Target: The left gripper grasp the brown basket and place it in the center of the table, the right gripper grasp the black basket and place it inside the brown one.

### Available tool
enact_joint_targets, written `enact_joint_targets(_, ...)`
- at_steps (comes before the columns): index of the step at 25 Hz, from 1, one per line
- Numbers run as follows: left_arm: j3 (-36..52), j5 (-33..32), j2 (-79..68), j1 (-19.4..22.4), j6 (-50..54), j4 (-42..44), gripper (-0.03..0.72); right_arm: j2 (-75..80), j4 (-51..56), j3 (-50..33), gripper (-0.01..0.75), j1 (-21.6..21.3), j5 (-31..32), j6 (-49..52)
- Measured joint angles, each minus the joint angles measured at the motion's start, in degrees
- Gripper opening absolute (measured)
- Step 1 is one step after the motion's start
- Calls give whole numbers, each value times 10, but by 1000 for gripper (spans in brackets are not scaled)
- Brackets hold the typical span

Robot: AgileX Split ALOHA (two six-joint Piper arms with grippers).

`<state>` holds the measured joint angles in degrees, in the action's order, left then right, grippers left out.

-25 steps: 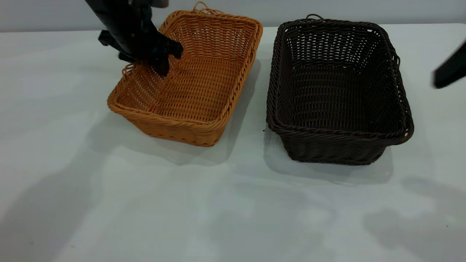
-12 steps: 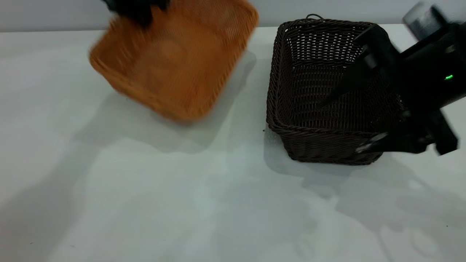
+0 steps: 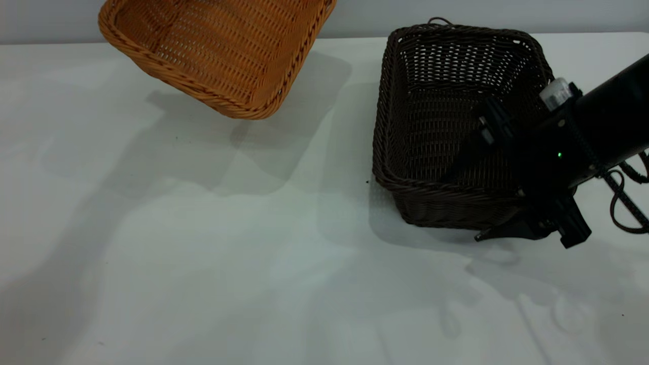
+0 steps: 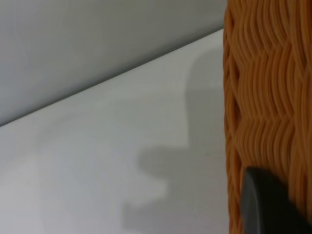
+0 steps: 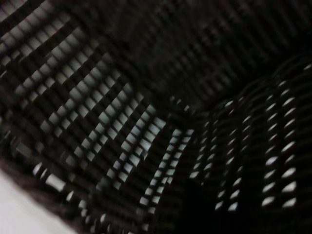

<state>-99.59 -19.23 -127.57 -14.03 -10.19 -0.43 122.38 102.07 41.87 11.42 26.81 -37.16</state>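
The brown basket (image 3: 218, 48) hangs tilted in the air above the table (image 3: 203, 253) at the far left, its top cut off by the picture edge. The left gripper is out of the exterior view. In the left wrist view one of its dark fingers (image 4: 273, 204) presses against the basket's orange wall (image 4: 263, 97). The black basket (image 3: 446, 101) stands on the table at the right. My right gripper (image 3: 464, 208) is open and straddles the black basket's near wall by its right corner, one finger inside and one outside. The right wrist view shows the dark weave (image 5: 122, 122) up close.
A black cable (image 3: 626, 203) loops from the right arm over the table at the far right. The pale wall (image 3: 481, 12) runs along the table's far edge. The brown basket's shadow (image 3: 243, 147) lies on the table left of the black basket.
The brown basket has risen off the table and moved up and to the left. The right arm has come in from the right and lowered its open fingers over the black basket's near wall.
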Motion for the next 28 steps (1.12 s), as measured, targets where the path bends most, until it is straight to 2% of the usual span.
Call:
enact_joint_targets(2,0,-8,0,0,-5,0,79,3,6,6,372,-8,-7,-8)
enact_joint_targets(5,0,-33,0,0,-11,0,79,1,11,25,136,-51,-3,-54)
enact_joint_targets(7,0,-58,0,-3,-16,0,79,-5,-8,41,85,-89,13,-100)
enact_joint_targets(13,0,-137,0,-43,-109,-13,79,-66,-126,80,83,-245,75,-117)
enact_joint_targets(16,0,-177,0,-77,-205,-50,79,-117,-213,113,81,-328,117,-91)
enact_joint_targets(19,-1,-203,-3,-115,-327,-97,79,-157,-313,143,81,-382,177,-60)
enact_joint_targets(23,-1,-208,-30,-168,-508,-125,79,-193,-404,151,81,-413,224,-45)
enact_joint_targets(28,-1,-164,-70,-220,-589,-125,83,-213,-419,151,81,-417,237,-45)
